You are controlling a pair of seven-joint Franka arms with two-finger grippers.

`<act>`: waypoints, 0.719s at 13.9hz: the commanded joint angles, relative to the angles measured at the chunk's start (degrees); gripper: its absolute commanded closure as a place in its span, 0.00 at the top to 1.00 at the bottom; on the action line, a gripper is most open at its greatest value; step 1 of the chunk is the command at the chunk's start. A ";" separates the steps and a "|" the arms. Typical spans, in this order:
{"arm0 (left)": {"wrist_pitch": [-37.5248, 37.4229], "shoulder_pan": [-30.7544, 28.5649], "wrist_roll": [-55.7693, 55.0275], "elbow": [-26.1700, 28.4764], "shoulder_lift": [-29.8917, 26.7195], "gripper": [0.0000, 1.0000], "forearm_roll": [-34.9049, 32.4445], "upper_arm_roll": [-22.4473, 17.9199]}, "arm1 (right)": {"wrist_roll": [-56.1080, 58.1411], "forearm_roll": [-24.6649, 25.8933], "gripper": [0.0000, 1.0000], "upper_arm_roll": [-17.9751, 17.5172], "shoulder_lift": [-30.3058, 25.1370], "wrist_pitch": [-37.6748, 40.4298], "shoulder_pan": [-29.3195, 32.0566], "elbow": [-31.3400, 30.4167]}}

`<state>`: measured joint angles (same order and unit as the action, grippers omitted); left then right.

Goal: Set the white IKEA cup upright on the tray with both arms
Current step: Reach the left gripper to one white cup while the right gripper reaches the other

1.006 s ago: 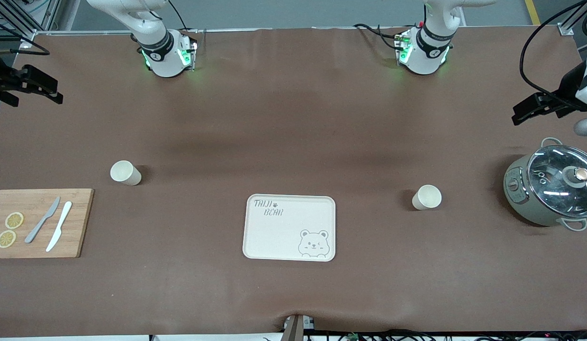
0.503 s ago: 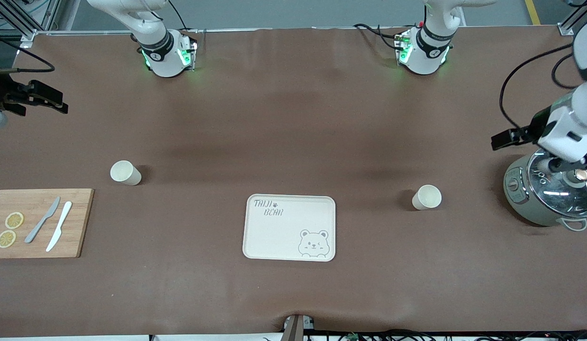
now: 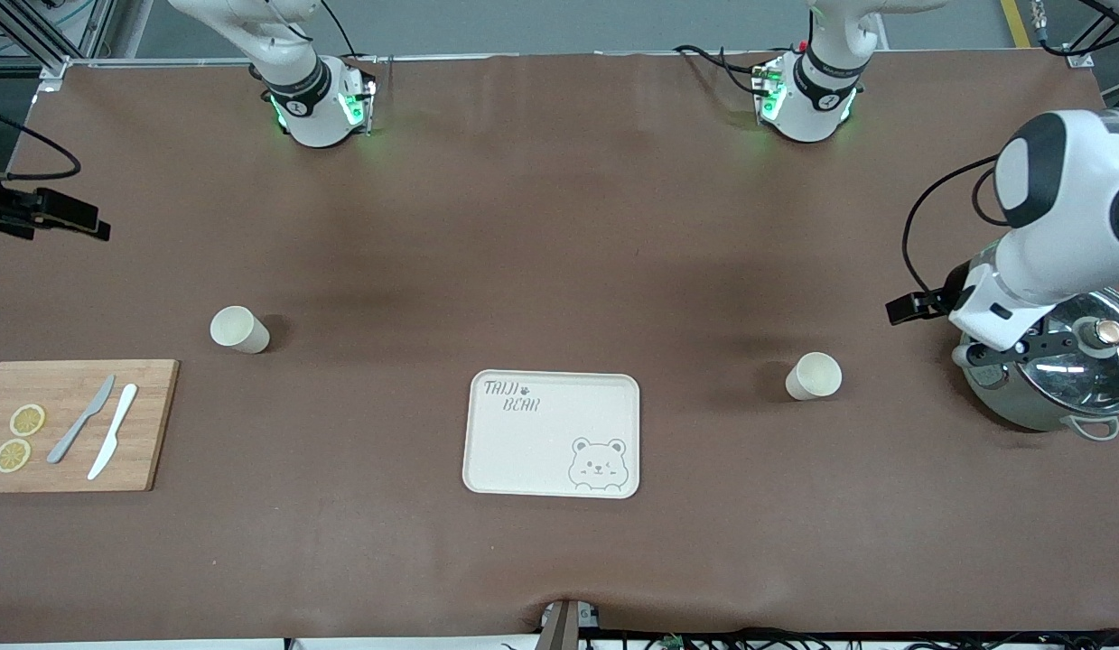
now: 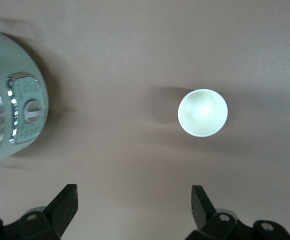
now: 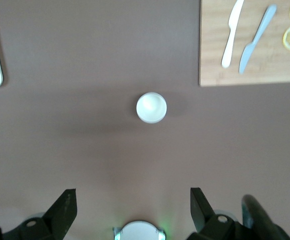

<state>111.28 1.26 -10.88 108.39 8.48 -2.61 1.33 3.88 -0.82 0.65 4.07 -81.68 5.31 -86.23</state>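
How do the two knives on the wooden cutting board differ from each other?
The grey knife is darker; the white knife is pale. The grey knife lies closer to the lemon slices, while the white knife lies on the side toward the tray. The grey knife's tip reaches slightly farther from the front camera than the white knife's. Both lie flat on the cutting board, roughly parallel, and look similar in length.
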 commanded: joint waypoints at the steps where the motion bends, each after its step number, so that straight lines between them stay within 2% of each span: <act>1: 7.61 0.14 -0.72 6.12 -1.54 1.00 0.32 0.42 | 0.34 -0.24 1.00 -0.38 0.85 -2.95 0.58 -1.65; 3: 11.83 0.14 -0.72 7.62 0.47 0.99 0.94 0.43 | 0.25 -0.32 1.00 -0.47 1.82 -6.28 1.19 -4.46; 5: 15.18 0.15 -0.80 7.63 3.19 0.93 1.12 0.51 | -0.53 -0.32 1.00 -0.38 3.21 -12.60 1.45 -7.01; 7: 17.91 0.23 -0.89 7.63 5.65 0.85 4.00 0.51 | 0.25 -0.24 1.00 -0.38 6.38 -12.45 2.25 -8.68; 10: 20.90 0.50 -0.98 7.63 9.17 0.85 6.92 0.51 | 0.69 -0.06 1.00 -0.38 7.44 -22.00 2.34 -15.96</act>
<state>130.64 1.55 -11.43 116.22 15.96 2.73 1.70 3.96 -0.81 0.78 11.88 -99.31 7.00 -97.75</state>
